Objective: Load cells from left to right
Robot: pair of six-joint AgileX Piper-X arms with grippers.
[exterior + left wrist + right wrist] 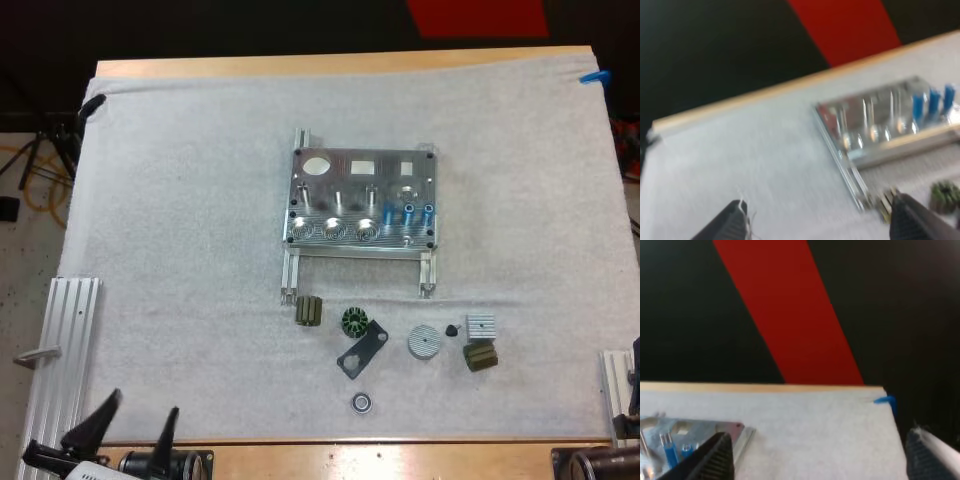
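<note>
Left hand (142, 403) and right hand (818, 437) both gape wide and empty, well apart from the blue cells (408, 213) upright at the right front of the fixture (340, 165), where a misjudged reach could topple them.

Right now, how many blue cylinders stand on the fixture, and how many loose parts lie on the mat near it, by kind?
Blue cylinders: 3
Olive ribbed blocks: 2
Green toothed ring: 1
Black flat plate: 1
Silver round disc: 1
Silver finned block: 1
Small black cone: 1
Bearing: 1
Total: 11
</note>
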